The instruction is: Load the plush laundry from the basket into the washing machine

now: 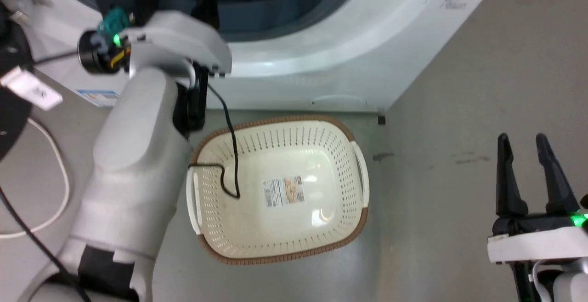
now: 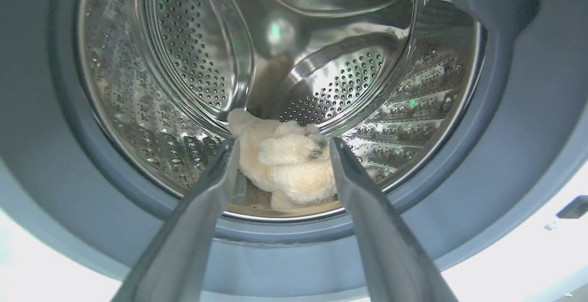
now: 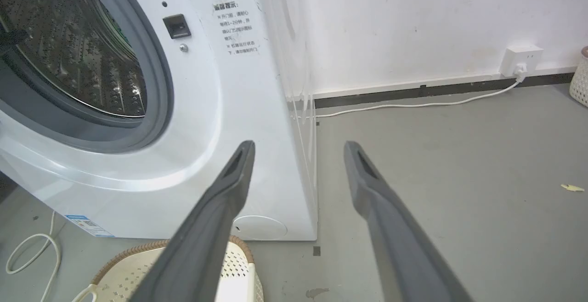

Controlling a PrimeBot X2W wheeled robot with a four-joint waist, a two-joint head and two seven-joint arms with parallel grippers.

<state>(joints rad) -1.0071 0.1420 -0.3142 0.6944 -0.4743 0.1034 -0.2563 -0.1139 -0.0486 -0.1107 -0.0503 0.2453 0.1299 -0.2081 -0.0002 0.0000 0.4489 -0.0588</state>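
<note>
1. Your left claw (image 2: 282, 142) stood fingers apart, empty, at the washing machine (image 2: 69, 191) mouth; the plush laundry (image 2: 289, 173) lay just beyond its tips, inside the drum.
2. Your right claw (image 1: 522, 137) hung apart, empty, the basket (image 1: 280, 122) to its left.

Cream plush laundry (image 2: 287, 166) lies in the washing machine (image 2: 151, 90) drum; basket (image 1: 280, 189) empty

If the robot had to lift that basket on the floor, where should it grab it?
Probably the white side handle nearest the right gripper, approached from above: it stands off the basket wall as a thin bar the open fingers could straddle.
</note>
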